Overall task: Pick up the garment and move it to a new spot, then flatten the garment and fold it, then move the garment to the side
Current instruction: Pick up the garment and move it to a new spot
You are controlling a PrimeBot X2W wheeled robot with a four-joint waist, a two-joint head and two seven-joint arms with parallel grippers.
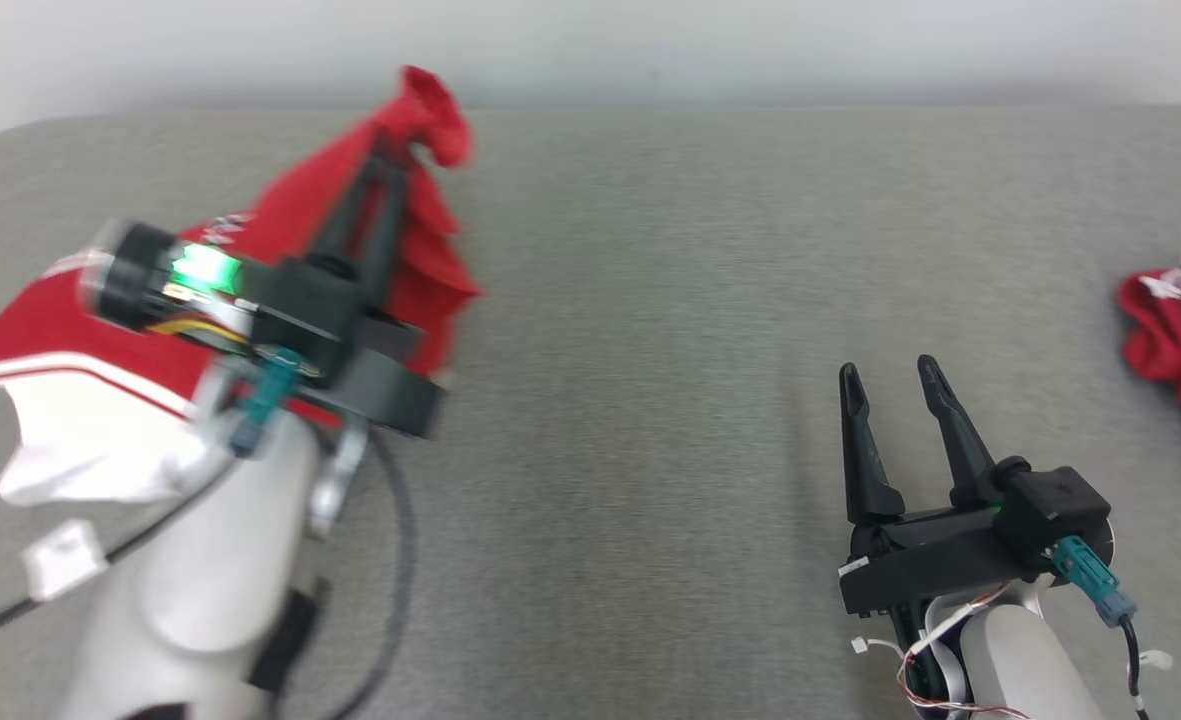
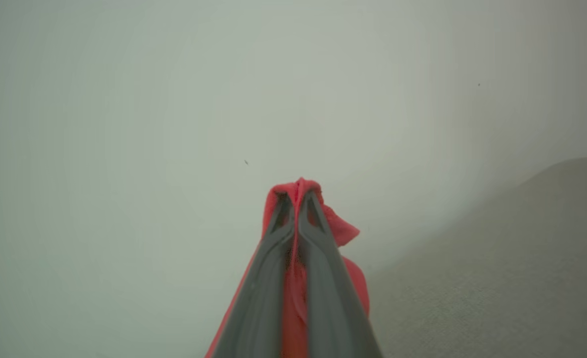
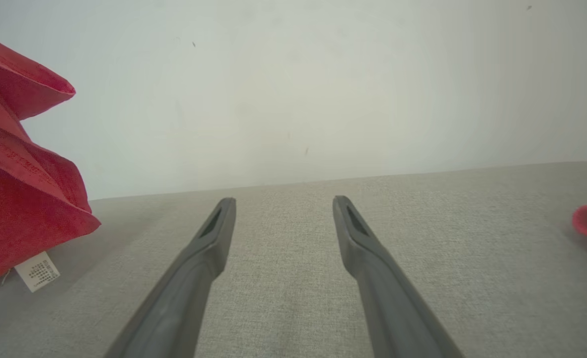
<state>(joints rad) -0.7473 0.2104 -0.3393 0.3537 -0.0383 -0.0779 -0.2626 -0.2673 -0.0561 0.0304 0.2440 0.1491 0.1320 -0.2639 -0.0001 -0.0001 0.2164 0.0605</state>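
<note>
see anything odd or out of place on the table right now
Nothing damaged or spilled. The red and white garment hangs bunched from the shut left end effector, its care label dangling near the table. A second red cloth lies crumpled far to the right on the table.

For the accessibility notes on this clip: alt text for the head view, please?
The left gripper, shut on a bunch of a red and white fabric garment, holds it up over the left of a grey fabric-covered surface. The right gripper stands open and empty at lower right; another crumpled red cloth lies at the far right edge.
</note>
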